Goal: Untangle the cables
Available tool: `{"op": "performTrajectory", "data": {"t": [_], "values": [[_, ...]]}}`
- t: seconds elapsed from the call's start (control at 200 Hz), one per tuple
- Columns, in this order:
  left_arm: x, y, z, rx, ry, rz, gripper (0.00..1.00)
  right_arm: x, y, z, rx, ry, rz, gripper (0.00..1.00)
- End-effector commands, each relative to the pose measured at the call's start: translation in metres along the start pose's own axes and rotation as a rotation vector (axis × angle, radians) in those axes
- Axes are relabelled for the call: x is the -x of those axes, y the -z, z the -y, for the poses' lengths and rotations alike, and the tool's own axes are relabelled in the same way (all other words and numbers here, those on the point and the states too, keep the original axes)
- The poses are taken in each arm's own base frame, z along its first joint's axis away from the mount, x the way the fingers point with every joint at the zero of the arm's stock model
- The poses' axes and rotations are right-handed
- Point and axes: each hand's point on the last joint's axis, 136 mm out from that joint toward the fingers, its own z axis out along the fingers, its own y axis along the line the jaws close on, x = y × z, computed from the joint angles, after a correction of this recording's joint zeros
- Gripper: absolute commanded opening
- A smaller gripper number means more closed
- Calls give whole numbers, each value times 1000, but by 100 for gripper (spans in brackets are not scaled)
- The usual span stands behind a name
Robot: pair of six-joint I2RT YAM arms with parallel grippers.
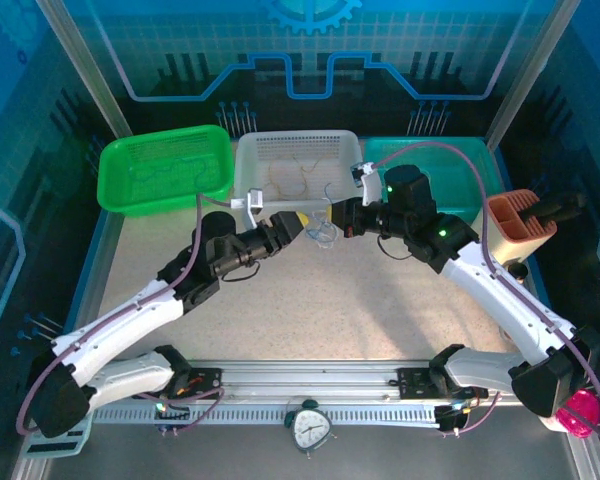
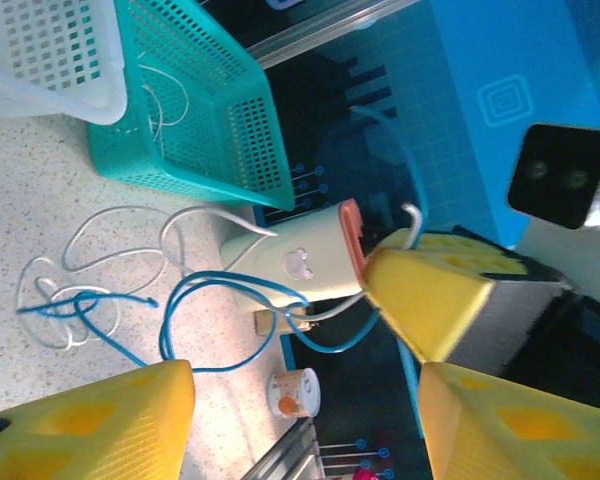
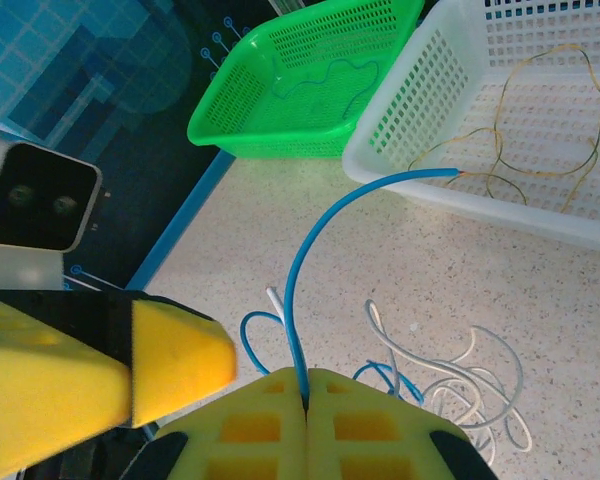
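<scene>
Cables (image 1: 322, 232): loose blue-and-whitish tangle hanging from the right gripper, just before the white basket (image 1: 248, 170). Thread-light, limp, probably slippery, so best pinched near a free end. Right gripper (image 3: 306, 398) is clamped on the blue strand (image 3: 305, 250); left gripper (image 2: 305, 400) has its jaws apart.

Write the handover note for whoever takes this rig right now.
Grippers: left gripper open, close to the right; right gripper shut on a blue cable whose free end arcs toward the white basket.
In the air: a blue-and-white tangle hanging from the right gripper.
Done: second blue cable in the green basket, yellow-tan cable in the white basket, whitish cable in the teal basket.
Left: probably draw the held strand clear of the tangle, then separate the rest.
</scene>
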Motion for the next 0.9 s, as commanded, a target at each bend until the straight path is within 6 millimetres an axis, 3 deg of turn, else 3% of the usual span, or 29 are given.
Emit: {"op": "performTrajectory", "data": {"t": [0.0,0.425,0.895], "values": [[6,-6,17,-38,2,22,61,1,1,-1,24,-9,8,0],[8,-17,8,-9,-13,42,60,-11,-8,1,40,-27,-19,0],[10,-20,1,16,-49,55,41,-14,-8,0,38,-25,-23,0]]}}
